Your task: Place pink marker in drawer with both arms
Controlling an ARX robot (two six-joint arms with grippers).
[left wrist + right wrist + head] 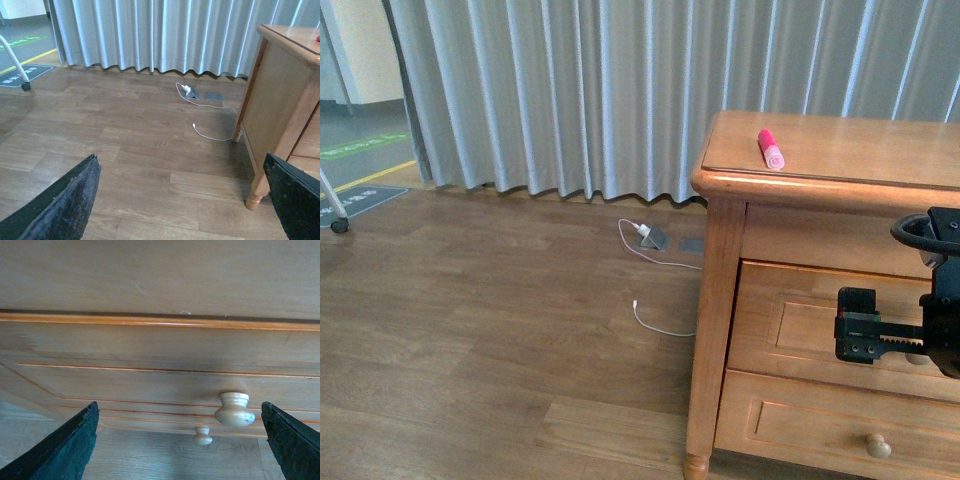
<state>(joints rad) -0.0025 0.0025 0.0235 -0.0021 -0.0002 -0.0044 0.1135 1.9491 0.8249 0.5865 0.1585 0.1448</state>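
**Opening step: right arm lining up on the drawer knob, marker untouched**

We're seeing the pink marker (771,148) lying on the chest top (840,150), upper right of the front view, paler end toward the camera. Nothing is touching it.

We're taking the upper drawer (790,320) as the target. It's sitting shut, mid-right of the front view. The right gripper (178,412) is hanging just in front of its panel, claw spread wide and gripping nothing. In the right wrist view the knob (234,409) is sitting between the two fingers (60,455), closer to one than the other, and neither is touching it. The lower knob (202,435) is showing beyond it.

The left gripper (181,160) is also spread wide and empty. It's facing the floor (125,150) and the curtain (150,35), well apart from the marker.

We're judging this as the first step: drawer not yet open, marker not yet picked.

What we're expecting the next move to call for:
- Right arm centring on the knob.
- Advancing until the pads are straddling it.
- Closing, then pulling straight out.
- Left arm swinging over to the chest top for the marker.

We're flagging one risk: an off-centre grasp slipping off the round knob.
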